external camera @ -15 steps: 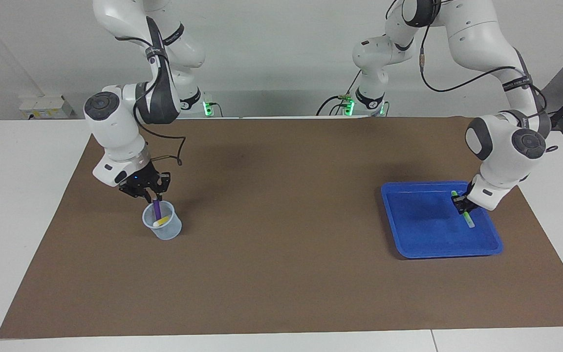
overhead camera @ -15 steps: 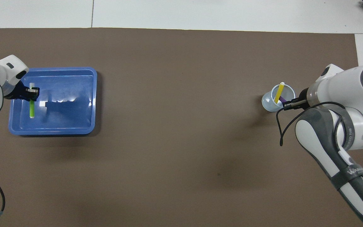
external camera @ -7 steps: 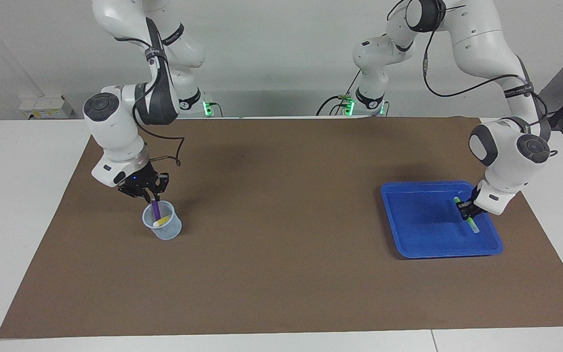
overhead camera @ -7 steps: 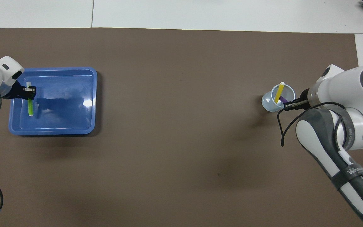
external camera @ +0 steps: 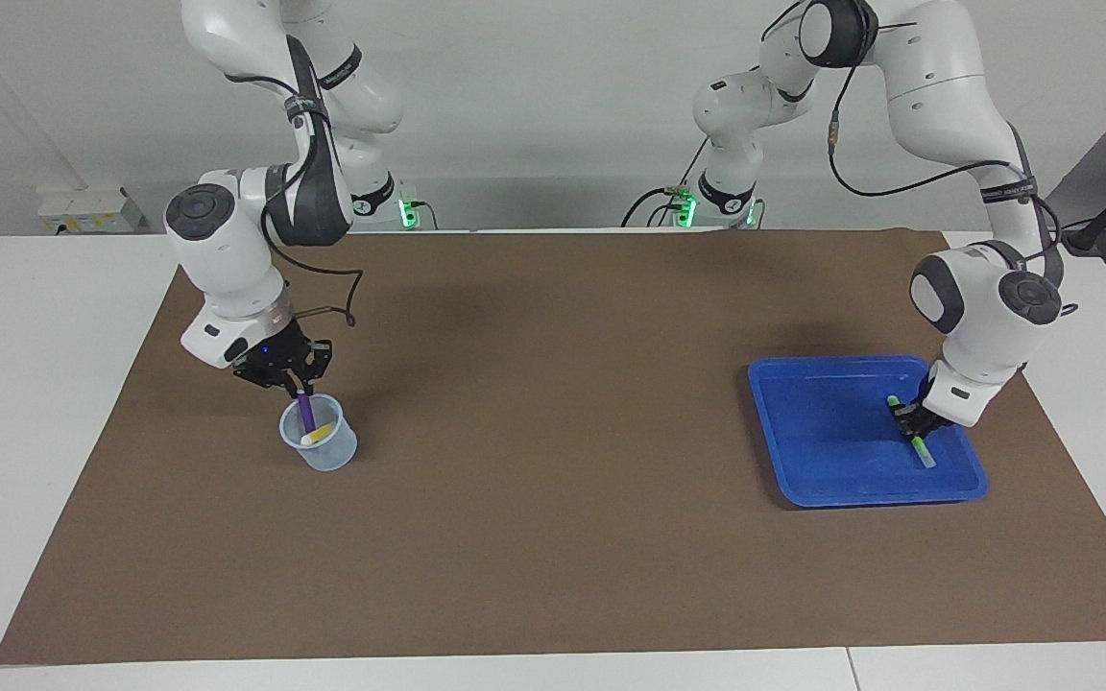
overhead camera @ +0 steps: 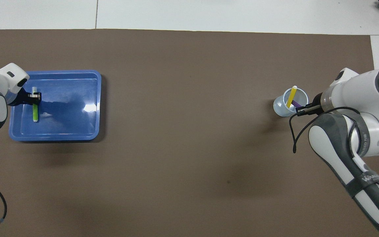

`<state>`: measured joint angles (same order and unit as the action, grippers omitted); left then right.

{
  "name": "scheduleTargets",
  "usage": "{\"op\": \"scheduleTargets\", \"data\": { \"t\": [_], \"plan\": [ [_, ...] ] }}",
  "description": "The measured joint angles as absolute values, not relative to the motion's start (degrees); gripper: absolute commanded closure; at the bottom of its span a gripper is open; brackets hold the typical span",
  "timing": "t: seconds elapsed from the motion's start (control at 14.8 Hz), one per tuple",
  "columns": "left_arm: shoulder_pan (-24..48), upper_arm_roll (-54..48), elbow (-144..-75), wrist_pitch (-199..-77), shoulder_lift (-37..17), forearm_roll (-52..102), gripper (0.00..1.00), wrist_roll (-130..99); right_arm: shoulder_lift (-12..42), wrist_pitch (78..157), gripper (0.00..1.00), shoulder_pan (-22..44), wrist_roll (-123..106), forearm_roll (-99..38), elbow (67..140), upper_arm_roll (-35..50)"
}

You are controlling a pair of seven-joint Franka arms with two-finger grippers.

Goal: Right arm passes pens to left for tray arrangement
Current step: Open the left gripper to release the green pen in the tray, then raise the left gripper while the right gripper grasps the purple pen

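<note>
Over at the blue tray (external camera: 827, 470), the left claw (external camera: 910, 419) is down inside it with the green pen (external camera: 918, 445) between its fingers, at the side of the tray toward the left arm's end of the counter. The pen looks to be lying on or just above the tray floor; whether the claw is pinching it or just letting go, I cannot tell.

Away from the tray, toward the right arm's end of the counter, the right claw (external camera: 296, 385), blue light glowing, sits over the translucent cup (external camera: 321, 451), and its fingers are closing around the upper part of the purple pen (external camera: 306, 414), which stands in the cup. The yellow pen (external camera: 319, 435) leans in the same cup beside it.

So two steps are running at once, by my reading: one pen being laid down, the next being drawn. To do it well, the left claw should let the green pen settle flat before spreading and then rise straight up, so the pen doesn't roll or get dragged. The right claw wants a straight vertical lift, or the light cup could tip and spill the yellow pen.

Writing: a band on the right arm's forearm (overhead camera: 368, 179) carries pale lettering, too small to read for certain.
</note>
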<state>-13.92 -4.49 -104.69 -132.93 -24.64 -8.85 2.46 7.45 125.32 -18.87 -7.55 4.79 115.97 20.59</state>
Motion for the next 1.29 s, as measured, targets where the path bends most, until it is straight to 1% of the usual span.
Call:
{"op": "scheduleTargets", "data": {
  "t": [0.07, 0.34, 0.54, 0.68, 0.75, 0.88, 0.95, 1.15, 1.29],
  "plan": [
    [-14.0, -4.48, -104.7, -132.93, -24.64, -8.85, 0.0, 2.46, 7.45, 125.36, 0.78, -18.87, -7.55, 4.79, 115.97, 20.59],
    [-14.01, -4.67, -104.05, -132.31, -24.62, -8.85, 0.0, 2.47, 7.46, 126.26, 0.78, -18.87, -7.55, 4.79, 115.97, 20.59],
    [-13.91, -5.3, -100.24, -126.35, -24.11, -8.67, 0.0, 2.46, 7.57, 126.83, 0.79, -18.87, -7.55, 4.79, 115.97, 20.59],
    [-13.88, -5.72, -98.35, -122.88, -22.51, -6.18, 0.0, 2.44, 7.63, 127.18, 0.83, -18.87, -7.55, 4.79, 115.97, 20.59],
    [-13.86, -5.8, -98.03, -121.41, -21.35, -4.43, 0.0, 2.44, 7.63, 127.26, 0.89, -18.87, -7.55, 4.79, 115.97, 20.59],
    [-13.85, -5.91, -97.97, -118.81, -19.04, -2.08, 0.0, 2.44, 7.63, 127.3, 0.98, -18.87, -7.55, 4.79, 115.97, 20.59],
    [-13.83, -5.99, -97.97, -117.6, -18.06, -0.92, 0.0, 2.22, 7.63, 127.3, 1.0, -18.87, -7.55, 4.79, 115.97, 20.59],
    [-13.51, -6.37, -97.94, -114.79, -15.73, 3.83, 0.0, 0.05, 7.64, 127.3, 1.0, -18.88, -7.55, 4.79, 115.97, 20.59],
    [-12.0, -6.49, -97.94, -114.2, -14.67, 5.0, 0.0, -4.87, 7.64, 127.29, 1.0, -18.88, -7.55, 4.79, 115.96, 20.59]
  ]
}}
